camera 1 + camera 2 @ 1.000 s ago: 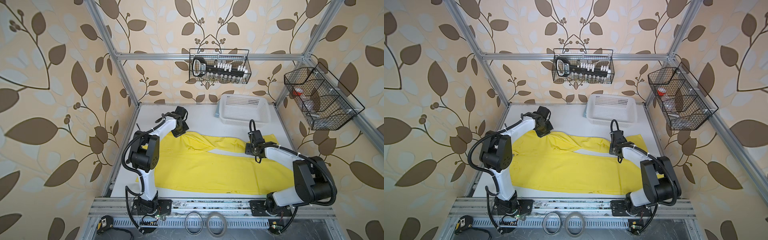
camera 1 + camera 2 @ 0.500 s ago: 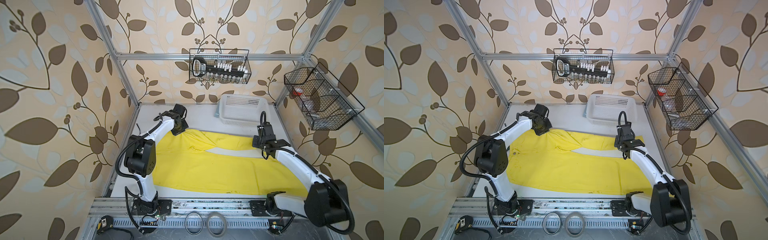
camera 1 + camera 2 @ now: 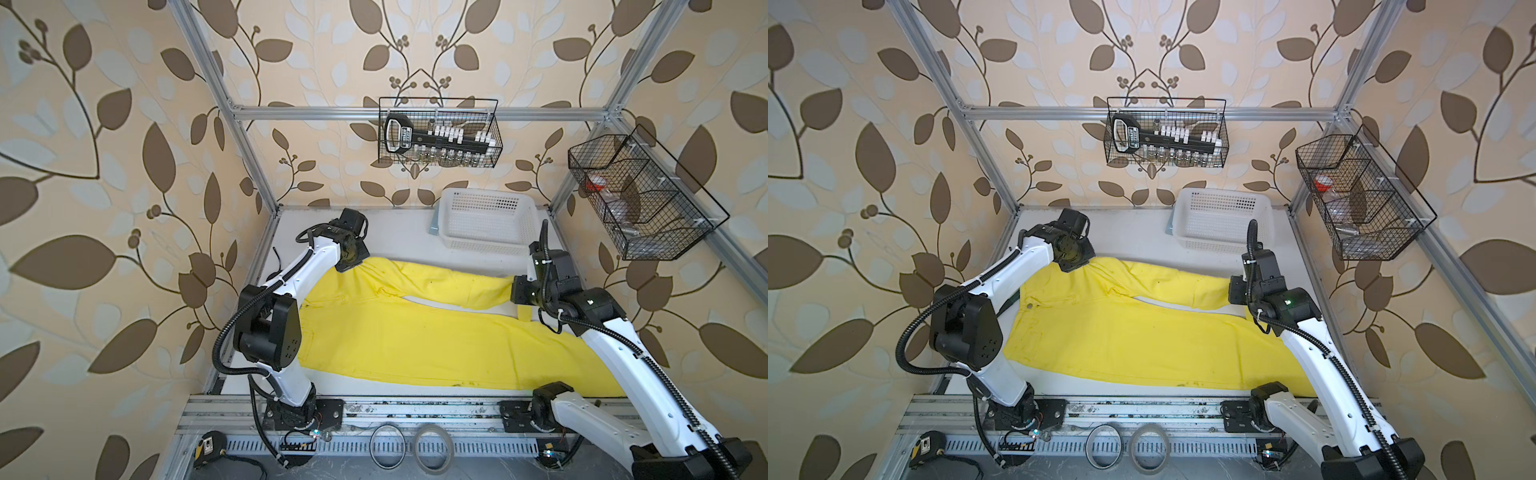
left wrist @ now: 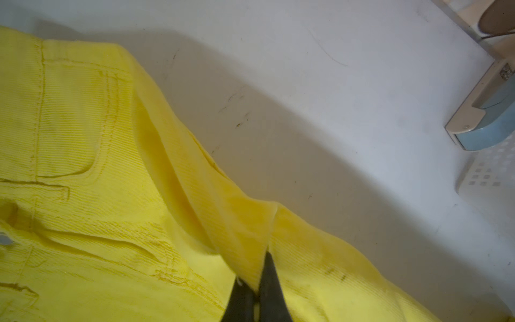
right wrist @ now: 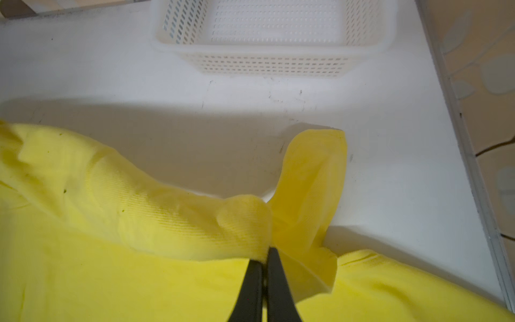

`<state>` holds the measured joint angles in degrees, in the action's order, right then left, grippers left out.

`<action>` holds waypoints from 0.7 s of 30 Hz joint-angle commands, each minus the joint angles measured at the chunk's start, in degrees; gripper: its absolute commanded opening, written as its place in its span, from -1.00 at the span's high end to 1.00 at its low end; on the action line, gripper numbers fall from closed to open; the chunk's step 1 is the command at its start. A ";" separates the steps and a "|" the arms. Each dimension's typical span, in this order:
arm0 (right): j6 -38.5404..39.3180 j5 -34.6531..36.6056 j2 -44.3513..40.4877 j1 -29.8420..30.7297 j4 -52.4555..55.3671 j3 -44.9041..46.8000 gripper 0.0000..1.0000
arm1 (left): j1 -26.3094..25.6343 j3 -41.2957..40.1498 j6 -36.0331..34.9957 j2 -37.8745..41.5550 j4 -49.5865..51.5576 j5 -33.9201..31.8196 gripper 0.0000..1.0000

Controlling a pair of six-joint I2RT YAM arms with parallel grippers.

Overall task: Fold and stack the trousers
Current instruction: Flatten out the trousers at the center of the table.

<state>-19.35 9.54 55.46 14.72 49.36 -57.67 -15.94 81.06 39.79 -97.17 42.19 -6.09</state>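
Trousers (image 3: 415, 340), bright yellow, one pair: spread flat over most of the white table (image 3: 399, 232), waist toward 9 o'clock, legs running toward 3 o'clock. The near leg lies straight along the 6 o'clock edge, its end partly hidden behind the right arm at 4 o'clock. The far leg splays toward 2 o'clock, with a wedge of bare table showing between the two. Button and pocket seams face up at the waist in the left wrist view.

Left gripper (image 4: 256, 276): at 10 o'clock, jaws closed on a raised ridge of cloth at the far hip edge of the trousers.

Right gripper (image 5: 266, 259): at 2 o'clock, jaws pinched tight on the far leg close to its hem. The hem end flops loose past the fingertips onto the table.

Basket (image 3: 484, 220), white perforated plastic: at 1 o'clock by the back edge, apart from the trousers.

Wire rack (image 3: 438, 133), black: on the back wall at 12 o'clock.

Second wire rack (image 3: 636, 195), black: on the side wall at 2 o'clock.

Tape rings (image 3: 388, 449), two: on the front rail at 6 o'clock.
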 commanded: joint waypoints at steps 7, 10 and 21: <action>4.22 3.31 11.84 -3.29 -7.72 0.38 0.94 | 0.92 0.34 -1.86 -1.28 -1.50 -2.94 1.00; 7.21 7.18 19.76 -3.57 -13.61 -2.20 0.92 | 0.92 0.00 -1.78 -2.50 -2.32 -3.33 1.00; 13.60 14.86 33.78 -2.53 -27.93 -5.17 0.01 | 0.90 -1.75 -1.72 -3.17 -2.90 -4.30 1.00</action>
<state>-8.05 19.88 90.21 11.62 24.88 -60.69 -15.66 79.90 38.89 -101.01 39.68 -7.64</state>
